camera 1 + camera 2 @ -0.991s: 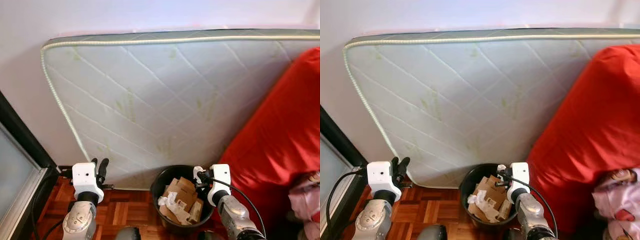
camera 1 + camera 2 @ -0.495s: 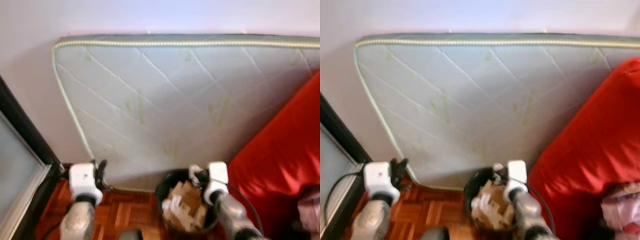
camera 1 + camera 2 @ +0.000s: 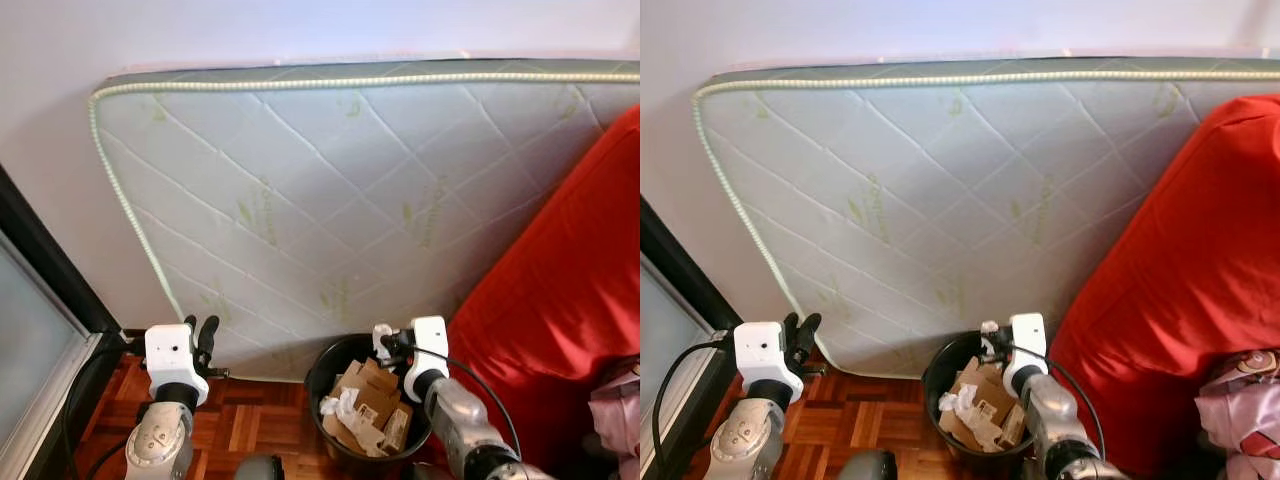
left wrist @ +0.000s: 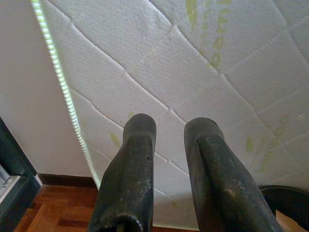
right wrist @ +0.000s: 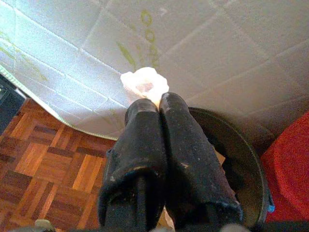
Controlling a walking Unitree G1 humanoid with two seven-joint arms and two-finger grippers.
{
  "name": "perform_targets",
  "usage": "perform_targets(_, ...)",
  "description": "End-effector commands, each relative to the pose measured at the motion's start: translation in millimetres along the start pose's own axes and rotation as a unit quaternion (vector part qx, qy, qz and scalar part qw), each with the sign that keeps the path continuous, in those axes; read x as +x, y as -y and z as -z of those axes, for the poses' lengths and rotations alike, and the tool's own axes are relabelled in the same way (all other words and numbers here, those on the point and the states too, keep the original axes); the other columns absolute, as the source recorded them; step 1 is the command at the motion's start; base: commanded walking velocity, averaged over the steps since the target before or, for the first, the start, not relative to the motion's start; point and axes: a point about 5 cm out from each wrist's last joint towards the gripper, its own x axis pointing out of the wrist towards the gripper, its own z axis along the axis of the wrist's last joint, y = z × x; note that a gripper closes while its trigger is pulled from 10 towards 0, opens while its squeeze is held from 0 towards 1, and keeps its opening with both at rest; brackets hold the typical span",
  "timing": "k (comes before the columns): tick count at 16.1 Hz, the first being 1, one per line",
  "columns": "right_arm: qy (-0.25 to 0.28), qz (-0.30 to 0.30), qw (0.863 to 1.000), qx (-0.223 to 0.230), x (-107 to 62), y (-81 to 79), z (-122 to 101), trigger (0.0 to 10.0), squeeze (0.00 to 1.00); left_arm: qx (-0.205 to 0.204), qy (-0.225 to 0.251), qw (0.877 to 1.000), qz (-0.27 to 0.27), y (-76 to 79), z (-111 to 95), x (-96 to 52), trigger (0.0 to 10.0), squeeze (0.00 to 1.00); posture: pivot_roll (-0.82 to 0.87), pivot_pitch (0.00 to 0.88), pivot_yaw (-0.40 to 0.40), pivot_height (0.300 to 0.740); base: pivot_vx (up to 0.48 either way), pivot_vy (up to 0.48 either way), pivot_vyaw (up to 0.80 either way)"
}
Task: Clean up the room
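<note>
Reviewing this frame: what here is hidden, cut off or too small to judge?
- Wad: right wrist view, the right pincer covers its lower part, so what it is stays unclear.
- Bin: eye views, cardboard and paper hide its bottom.
- Mattress: right end behind the red cushion and past the frame edge.
- Pink item: cut by the right edge.
- Left pincer: wrist view, finger bases cut off.

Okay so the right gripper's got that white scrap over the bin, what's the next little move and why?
Probably open the right gripper. Its fingers are shut on the white crumpled scrap, held above the rim of the black bin, which already holds cardboard and paper, so the scrap should likely fall inside.
</note>
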Motion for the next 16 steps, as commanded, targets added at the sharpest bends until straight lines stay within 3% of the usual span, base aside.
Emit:
perform_targets(1,0.001,0.0,1.0,0.002,2.9,-1.2,-5,10.0,0.0,-0.004,0.003,1.0,0.003,1.7,-3,0.4,10.0,0.0,0.13,0.0,0.013,0.625,0.0,0.0,0.0)
perform_targets(5,0.031,0.004,0.999,0.006,16.0,-7.0,-38,10.0,0.0,0.004,0.026,1.0,0.003,3.2,-18,6.0,10.0,0.0,0.15,0.027,-0.002,0.625,0.0,0.0,0.0)
perform_targets(7,0.029,0.001,1.0,0.003,19.2,-11.0,-43,10.0,0.0,0.005,0.034,0.999,0.003,5.2,-23,4.9,10.0,0.0,0.17,0.056,-0.017,0.625,0.0,0.0,0.0)
perform_targets(11,-0.004,0.006,1.0,-0.004,20.1,-14.0,-36,10.0,0.0,0.004,0.037,0.999,0.003,8.5,-28,-1.3,10.0,0.0,0.19,0.122,-0.031,0.625,0.0,0.0,0.0)
perform_targets(16,-0.032,0.0,0.999,-0.002,19.8,-19.9,-25,10.0,0.0,-0.004,0.029,1.0,-0.003,14.7,-42,-30.8,10.0,0.0,0.24,0.262,-0.038,0.625,0.0,0.0,0.0)
